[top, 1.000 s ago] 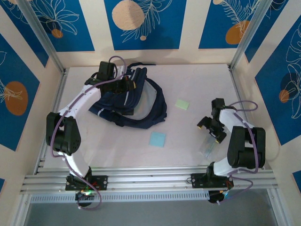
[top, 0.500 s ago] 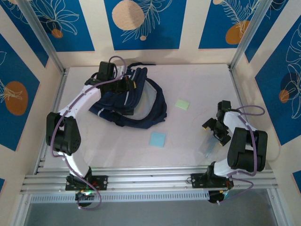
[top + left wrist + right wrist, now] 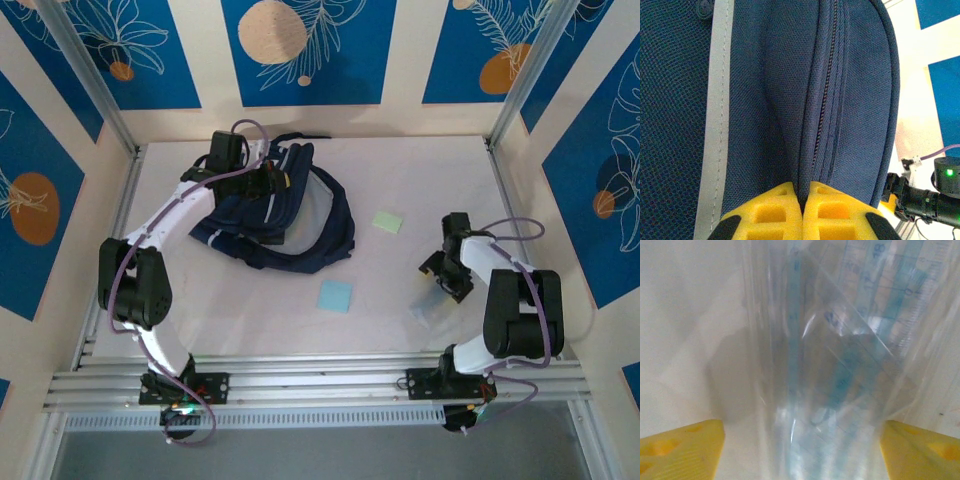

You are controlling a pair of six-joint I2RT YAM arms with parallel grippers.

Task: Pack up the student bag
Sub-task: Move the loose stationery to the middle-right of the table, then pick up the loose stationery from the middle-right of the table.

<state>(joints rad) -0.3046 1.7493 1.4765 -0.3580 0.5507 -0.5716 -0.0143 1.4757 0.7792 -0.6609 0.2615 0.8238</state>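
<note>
The student bag [image 3: 290,225], dark navy with a light stripe, lies at the back left of the table. My left gripper [image 3: 272,183] is shut on a fold of its fabric beside the zip; up close the yellow fingertips [image 3: 775,210] of the left gripper [image 3: 803,200] pinch that navy fold [image 3: 807,150]. My right gripper [image 3: 443,272] hangs low over a clear plastic pouch [image 3: 426,304] at the front right. In the right wrist view the right gripper [image 3: 802,455] is open, the pouch [image 3: 840,365] with blue-printed rulers lying between its spread fingers [image 3: 680,450].
A pale green paper square [image 3: 388,221] and a light blue one [image 3: 335,296] lie flat on the white table [image 3: 420,180] between the bag and the right arm. Aluminium rails [image 3: 320,380] run along the near edge; walls close in on three sides.
The right gripper swung out to the right, then came back left over the pouch, which has shifted slightly left. The left arm and bag have not moved.
</note>
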